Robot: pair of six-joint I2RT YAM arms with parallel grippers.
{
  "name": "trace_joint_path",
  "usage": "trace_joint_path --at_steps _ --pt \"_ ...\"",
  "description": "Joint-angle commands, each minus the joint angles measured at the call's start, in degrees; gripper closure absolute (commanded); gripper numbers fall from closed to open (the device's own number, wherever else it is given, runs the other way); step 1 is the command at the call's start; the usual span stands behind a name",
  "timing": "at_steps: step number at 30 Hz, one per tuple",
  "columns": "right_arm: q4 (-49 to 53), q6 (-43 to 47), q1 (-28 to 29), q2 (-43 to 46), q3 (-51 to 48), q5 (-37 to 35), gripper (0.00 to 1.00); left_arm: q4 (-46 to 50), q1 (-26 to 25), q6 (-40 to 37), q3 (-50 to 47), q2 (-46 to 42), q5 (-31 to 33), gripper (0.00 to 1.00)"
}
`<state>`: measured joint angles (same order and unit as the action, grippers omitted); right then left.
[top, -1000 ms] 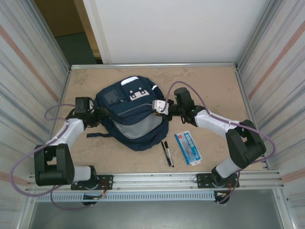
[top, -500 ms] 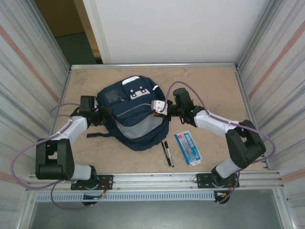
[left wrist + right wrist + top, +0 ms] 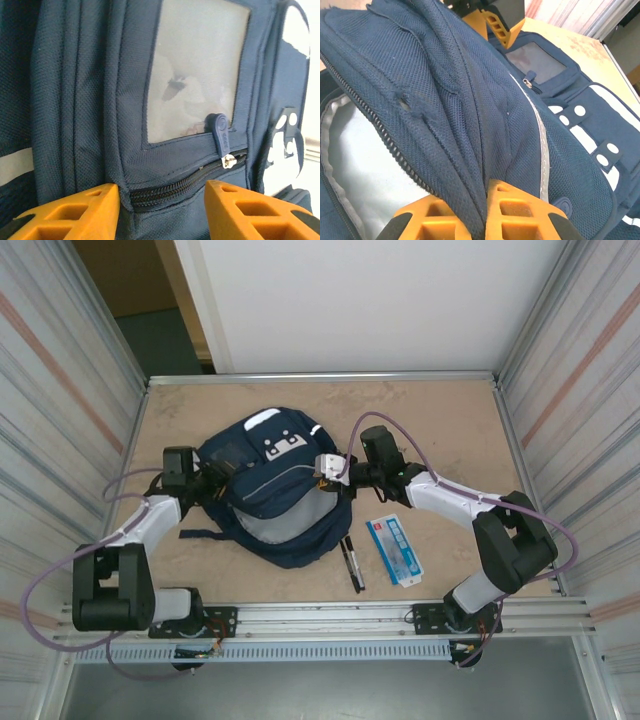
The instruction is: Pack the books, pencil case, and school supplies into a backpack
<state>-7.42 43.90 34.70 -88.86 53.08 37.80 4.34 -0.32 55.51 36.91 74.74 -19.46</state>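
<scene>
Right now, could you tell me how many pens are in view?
2: one pen lies by the backpack, the other pen beside it, nearer the blue-and-white box; others may be hidden.

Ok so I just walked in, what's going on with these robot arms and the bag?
Two robot arms are working on a navy backpack lying on the table. The right claw is pinched shut on a fold of fabric beside the unzipped main compartment, holding it up. The left claw sits at the bag's other side, jaws apart against the front pocket's zipper. Two black pens and a blue-and-white box lie beside the bag, not yet packed.
</scene>
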Motion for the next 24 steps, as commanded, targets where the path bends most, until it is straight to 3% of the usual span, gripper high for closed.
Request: trace_joint_path --at_steps 1,7,13,17,24 --pt "-2.29 -1.64 0.72 2.17 2.82 7.16 1.0 0.52 0.55 2.88 -2.26 -0.65 -0.47 0.47" --pt "-1.84 -0.98 0.34 1.8 2.94 7.68 1.0 10.08 2.09 -1.81 -2.59 -7.8 7.4 0.44" --pt "0.37 -0.22 -1.05 1.39 4.11 10.45 1.0 23.25 4.1 -6.78 -1.01 -14.66 9.5 0.44" --pt "0.87 -0.14 -0.77 2.22 3.67 11.76 1.0 13.74 4.28 -4.61 -6.25 -17.42 6.07 0.44" --pt "1.58 -0.85 0.98 2.25 4.06 11.68 1.0 7.42 4.3 -2.56 -4.35 -11.02 -1.09 0.5"
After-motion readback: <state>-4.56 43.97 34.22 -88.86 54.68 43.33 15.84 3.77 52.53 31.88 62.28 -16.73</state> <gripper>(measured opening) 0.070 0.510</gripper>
